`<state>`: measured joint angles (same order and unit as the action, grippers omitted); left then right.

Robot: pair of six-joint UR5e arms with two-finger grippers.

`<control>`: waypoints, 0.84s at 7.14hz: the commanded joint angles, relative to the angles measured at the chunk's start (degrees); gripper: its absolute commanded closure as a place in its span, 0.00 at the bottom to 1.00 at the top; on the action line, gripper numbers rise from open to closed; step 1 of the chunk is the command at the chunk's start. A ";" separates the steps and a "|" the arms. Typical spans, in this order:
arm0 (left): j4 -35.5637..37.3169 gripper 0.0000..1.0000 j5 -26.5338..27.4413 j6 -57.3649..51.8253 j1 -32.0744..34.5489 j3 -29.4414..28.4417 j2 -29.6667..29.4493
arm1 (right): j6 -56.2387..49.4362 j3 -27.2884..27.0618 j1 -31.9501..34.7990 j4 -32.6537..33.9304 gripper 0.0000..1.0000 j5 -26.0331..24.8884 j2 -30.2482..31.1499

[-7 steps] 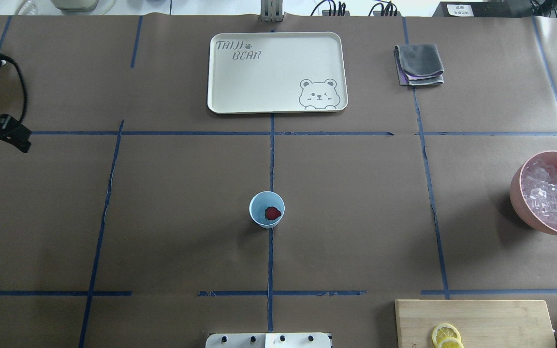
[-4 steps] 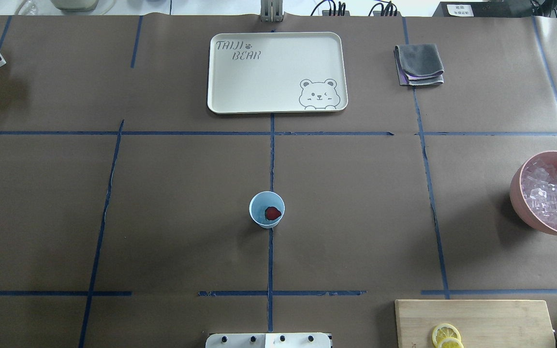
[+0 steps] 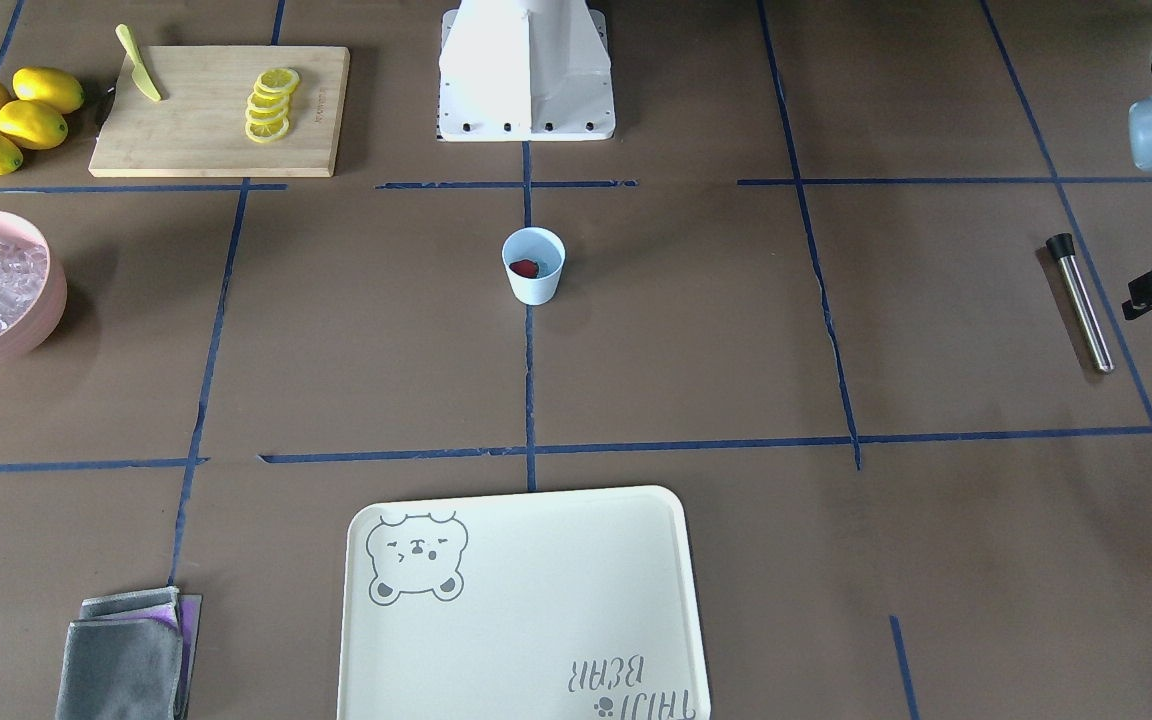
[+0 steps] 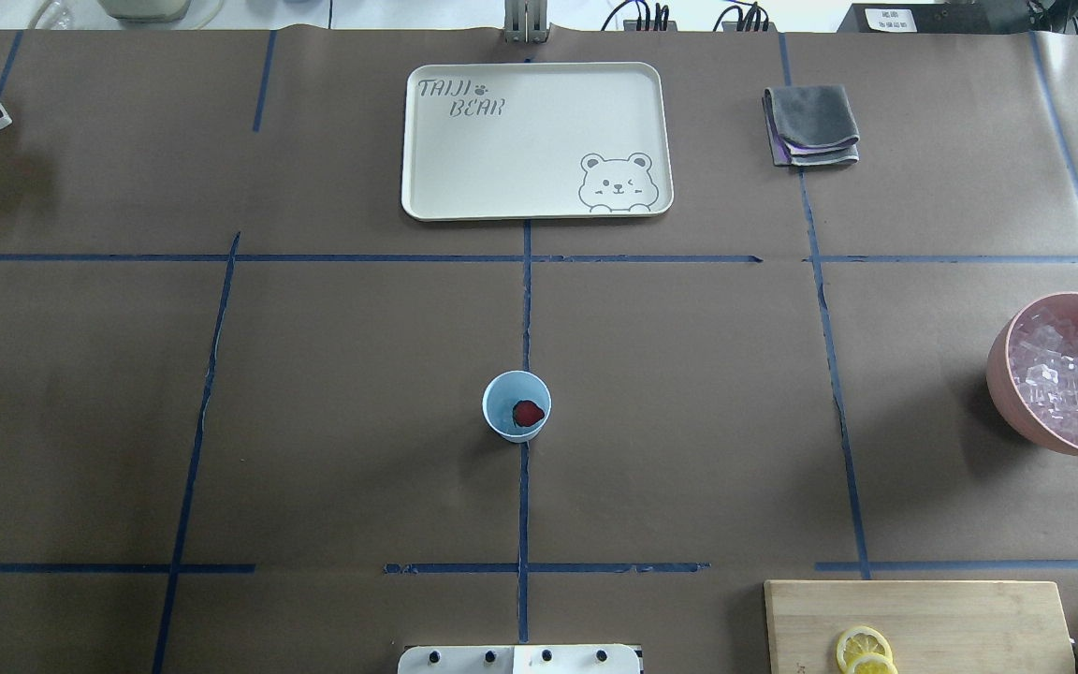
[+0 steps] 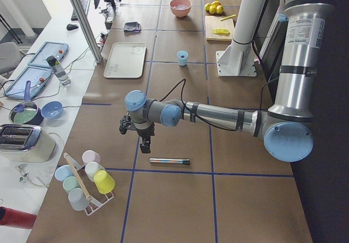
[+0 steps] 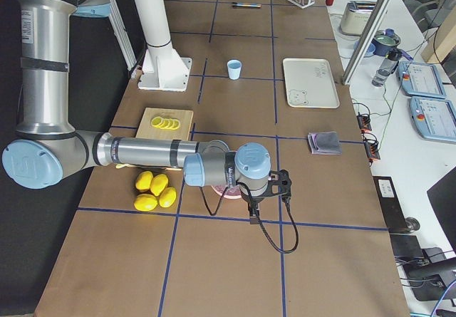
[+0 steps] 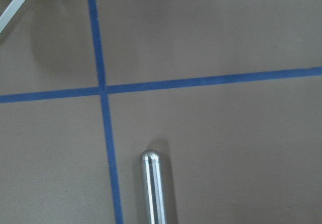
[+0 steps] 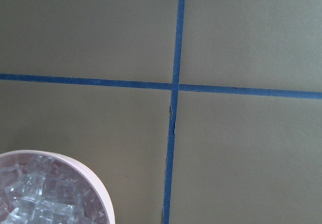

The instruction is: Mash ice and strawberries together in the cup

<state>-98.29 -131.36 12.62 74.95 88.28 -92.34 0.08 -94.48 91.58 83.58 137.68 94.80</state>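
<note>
Cup: The small pale-blue tapered cup [image 4: 517,405] stands upright mid-counter on a blue tape line, well apart from both arms.
Strawberry: One dark-red berry [image 4: 528,412] lies at the bottom of the cup, against the wall.
Ice: The clear cubes [image 4: 1063,374] are heaped in the large pink bowl [image 4: 1002,360] at the edge of the brown-paper counter [image 4: 689,421] on the robot's right. None can be seen in the cup.
Masher: A slim steel rod with a black cap [image 3: 1080,303] lies flat on the robot's left, far from the cup.
Left end effector: It [image 5: 145,146] hangs just beside the rod and grips nothing that can be seen. Its jaws are wide open.
Right end effector: It [image 6: 255,201] hovers near the pink bowl, whose rim fills a corner of its wrist view. Whether it is open or closed cannot be told, but it holds nothing.
Risk, rod: A round, smooth rod is likely to roll or slip out of a pinch that lands off-centre.
Risk, ice: Glassy cubes probably skid from a two-finger grip and scatter on the long carry to such a narrow mouth.
Risk, cup: A light, narrow-based cup may tip or slide under a downward press unless the other arm steadies it.
Risk, order: Mashing before ice arrives would crush the berry alone.
</note>
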 commanded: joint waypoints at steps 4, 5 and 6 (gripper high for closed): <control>-31.08 0.00 0.14 21.66 -1.03 -14.34 2.51 | -0.08 0.18 0.00 0.00 0.00 0.05 0.03; -34.83 0.00 0.14 25.57 -2.51 -14.53 3.47 | -0.08 0.18 0.00 0.00 0.00 0.05 0.03; -35.30 0.00 0.14 26.22 -4.79 -14.36 3.48 | -0.08 0.18 0.00 0.00 0.00 0.05 0.03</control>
<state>-130.54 -131.23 35.91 72.41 74.33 -89.24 0.00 -94.31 91.57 83.58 137.72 94.83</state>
